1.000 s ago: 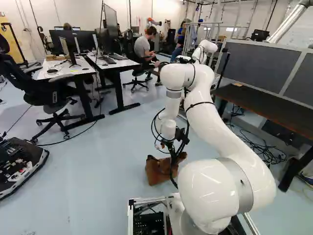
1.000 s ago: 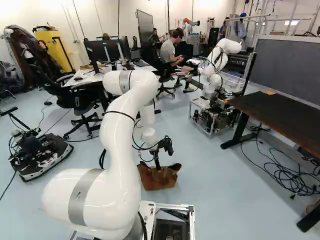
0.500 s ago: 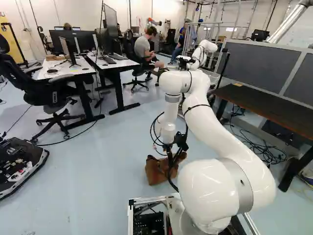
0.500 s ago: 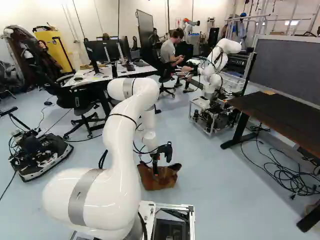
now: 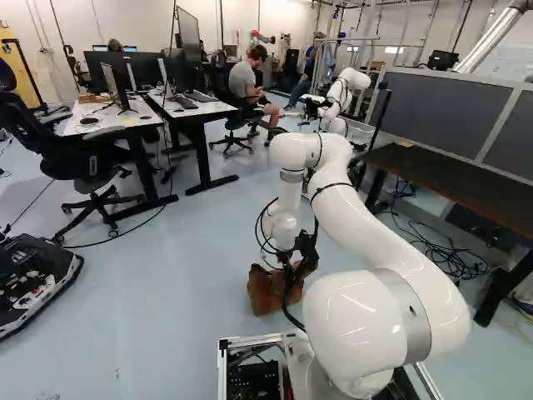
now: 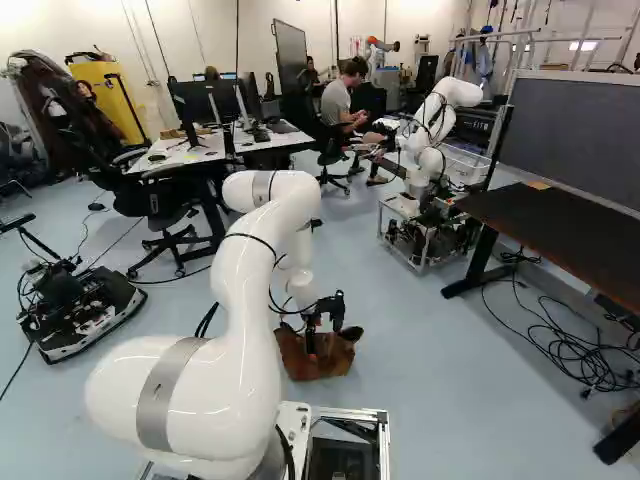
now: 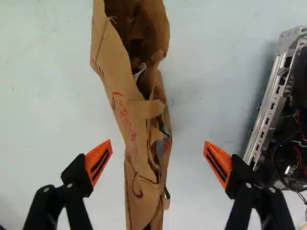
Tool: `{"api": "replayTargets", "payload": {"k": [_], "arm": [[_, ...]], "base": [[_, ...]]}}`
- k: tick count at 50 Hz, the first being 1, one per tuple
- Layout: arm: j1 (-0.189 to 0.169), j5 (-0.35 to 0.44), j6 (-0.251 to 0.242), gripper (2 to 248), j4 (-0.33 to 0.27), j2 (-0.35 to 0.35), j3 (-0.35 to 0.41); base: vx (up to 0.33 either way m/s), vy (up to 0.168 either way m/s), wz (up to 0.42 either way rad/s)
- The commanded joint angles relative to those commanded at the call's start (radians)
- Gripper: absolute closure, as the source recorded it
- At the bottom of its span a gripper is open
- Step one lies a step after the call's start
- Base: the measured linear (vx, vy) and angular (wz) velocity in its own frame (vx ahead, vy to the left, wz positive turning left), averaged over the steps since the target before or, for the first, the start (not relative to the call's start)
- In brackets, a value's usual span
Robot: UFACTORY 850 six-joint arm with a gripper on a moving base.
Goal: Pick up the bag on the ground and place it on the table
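Since the earlier frames: white arm has bent lower against its foot joint, bringing the pincer down toward the brown paper bag. Base: no shift. Bag: same spot on the floor.

Landmark for all places below: the bag.

Pincer state, from wrist view: spread wide, one finger on each side of the bag, a gap visible between each orange pad and the paper. No contact at the pads. In both base views the fingertips are hard to make out against the bag.

Bag, wrist view: runs lengthwise between the fingers and on ahead of them; both ends cut off. Mouth seen from above, dark inside, so depth and most contents are hidden. A pale scrap shows within; cannot tell what it is. A short paper band crosses the mouth. Folds nearer the fingers cover part of the opening. In left base view, black cables and the pincer hide part of the bag.

Metal frame: beside the bag, apart from it, wiring within, partly cut off.

Worktop: right of the bag and farther off in right base view, well apart; right end cut off.
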Motion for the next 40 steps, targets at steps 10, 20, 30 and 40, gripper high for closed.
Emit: {"api": "replayTargets", "payload": {"k": [10, 20, 30, 40], "arm": [[0.000, 0.000, 0.000, 3, 0.000, -0.039, -0.035], [0.000, 0.000, 0.000, 3, 0.000, -0.078, -0.070], [0.000, 0.000, 0.000, 3, 0.000, -0.114, -0.104], [0.000, 0.000, 0.000, 53, 0.000, -0.123, -0.112]], "base": [[0.000, 0.000, 0.000], [0.000, 0.000, 0.000], [0.000, 0.000, 0.000], [0.000, 0.000, 0.000]]}}
